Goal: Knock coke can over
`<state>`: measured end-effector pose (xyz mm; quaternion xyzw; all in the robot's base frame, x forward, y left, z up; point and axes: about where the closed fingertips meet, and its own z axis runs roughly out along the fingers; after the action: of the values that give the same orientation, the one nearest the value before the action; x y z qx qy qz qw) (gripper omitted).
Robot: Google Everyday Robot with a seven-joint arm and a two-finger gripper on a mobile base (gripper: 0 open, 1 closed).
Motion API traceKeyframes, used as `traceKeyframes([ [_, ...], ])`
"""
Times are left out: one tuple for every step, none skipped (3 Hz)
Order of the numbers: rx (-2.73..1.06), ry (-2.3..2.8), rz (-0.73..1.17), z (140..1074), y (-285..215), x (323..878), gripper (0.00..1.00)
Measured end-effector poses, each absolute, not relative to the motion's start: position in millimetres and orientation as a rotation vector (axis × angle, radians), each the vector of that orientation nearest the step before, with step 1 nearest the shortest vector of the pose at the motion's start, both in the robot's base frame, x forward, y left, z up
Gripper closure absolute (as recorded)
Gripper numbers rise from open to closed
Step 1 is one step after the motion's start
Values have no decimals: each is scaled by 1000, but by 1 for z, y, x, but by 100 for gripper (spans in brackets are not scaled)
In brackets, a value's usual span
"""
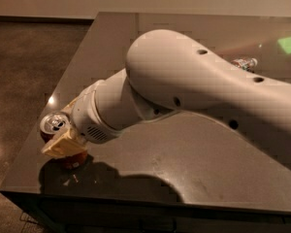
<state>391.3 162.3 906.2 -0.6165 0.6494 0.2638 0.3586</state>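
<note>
The coke can (53,125) is tilted at the front left corner of the dark table (150,178), close to the left edge. Its silver top with pull tab faces up and only a sliver of its red side shows. My gripper (63,147), cream-coloured at the end of the big white arm (184,86), sits low over the table around the can, with a finger on either side of it, and seems to touch it. The gripper covers most of the can's body.
A clear plastic bottle (245,62) lies at the back right, partly behind the arm. The table's left edge and front edge are near the can, with brown floor (24,67) beyond. The arm hides the table's middle.
</note>
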Motion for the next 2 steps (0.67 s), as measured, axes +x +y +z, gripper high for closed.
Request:
traceKeyframes([
  [-1619,1686,674,920,155,402,87],
  [-1668,1710,640,938,142,419,100],
])
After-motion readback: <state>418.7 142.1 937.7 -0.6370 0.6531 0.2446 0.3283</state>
